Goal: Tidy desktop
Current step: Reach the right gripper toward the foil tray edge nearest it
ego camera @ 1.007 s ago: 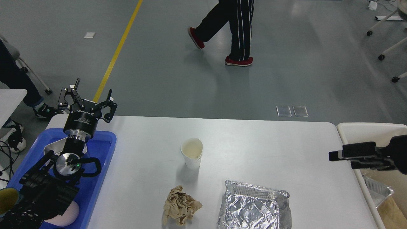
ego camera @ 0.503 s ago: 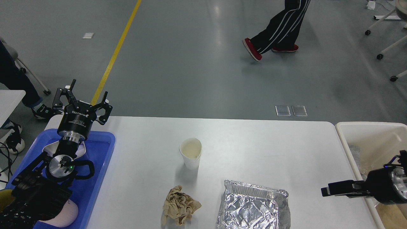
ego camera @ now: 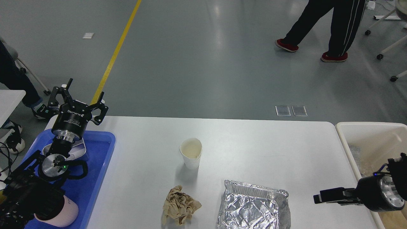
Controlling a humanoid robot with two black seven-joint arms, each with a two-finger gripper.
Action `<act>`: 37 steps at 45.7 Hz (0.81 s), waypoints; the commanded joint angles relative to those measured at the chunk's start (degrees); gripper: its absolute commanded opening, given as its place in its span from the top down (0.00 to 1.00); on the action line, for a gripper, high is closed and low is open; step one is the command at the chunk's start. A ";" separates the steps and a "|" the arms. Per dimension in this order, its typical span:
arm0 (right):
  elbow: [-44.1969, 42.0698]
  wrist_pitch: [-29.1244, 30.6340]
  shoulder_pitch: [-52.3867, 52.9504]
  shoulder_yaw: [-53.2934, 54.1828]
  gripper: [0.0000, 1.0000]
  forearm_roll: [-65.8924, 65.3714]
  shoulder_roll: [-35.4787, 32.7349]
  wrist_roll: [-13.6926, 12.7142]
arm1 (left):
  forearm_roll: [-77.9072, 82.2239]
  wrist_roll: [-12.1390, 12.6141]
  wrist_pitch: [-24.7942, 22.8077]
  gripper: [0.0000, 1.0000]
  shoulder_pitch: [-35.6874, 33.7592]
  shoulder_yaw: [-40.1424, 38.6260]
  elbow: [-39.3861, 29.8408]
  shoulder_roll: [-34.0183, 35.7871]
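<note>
Since the earlier frame, the right gripper has been lowered from the cream bin to the desktop's 4 o'clock edge; the left gripper has drifted slightly toward 9 o'clock. Across the view's lower half the desktop lies between both arms. On it are counted one paper cup at centre, one crumpled brown napkin and one foil tray toward 6 o'clock. One blue tray sits at 9 o'clock. The left fingers are spread apart, empty; the right gripper is empty too, but whether it is open or closed cannot be told.
</note>
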 commanded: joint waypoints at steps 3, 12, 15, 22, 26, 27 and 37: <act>-0.10 0.00 -0.46 -0.09 0.00 -0.07 3.35 -0.10 | 0.00 -0.06 0.31 0.03 -0.60 0.51 0.00 0.56; -0.89 0.00 -0.99 -0.18 0.00 -0.43 6.25 -1.86 | 0.00 -0.06 0.31 0.03 -0.51 0.60 0.00 1.00; -0.98 0.00 -1.34 -0.35 0.00 -0.60 7.31 -2.65 | 0.00 -0.06 0.22 0.03 -0.51 0.60 0.00 1.09; -1.07 0.00 -1.52 -0.71 0.00 -0.51 8.63 -3.70 | 0.00 0.02 0.13 0.03 -0.68 0.60 0.00 1.00; -2.30 0.00 -1.52 -1.06 0.00 -0.60 9.77 -4.58 | 0.00 0.02 0.31 0.03 -0.68 0.60 0.00 1.00; -2.56 0.00 -1.52 -1.15 0.00 -0.60 10.03 -4.76 | 0.00 0.02 0.31 0.03 -0.60 0.60 0.00 1.00; -4.23 0.00 -1.35 -1.23 0.00 -1.74 12.49 -4.85 | 0.00 -0.06 -0.40 0.03 -0.42 0.60 0.00 0.91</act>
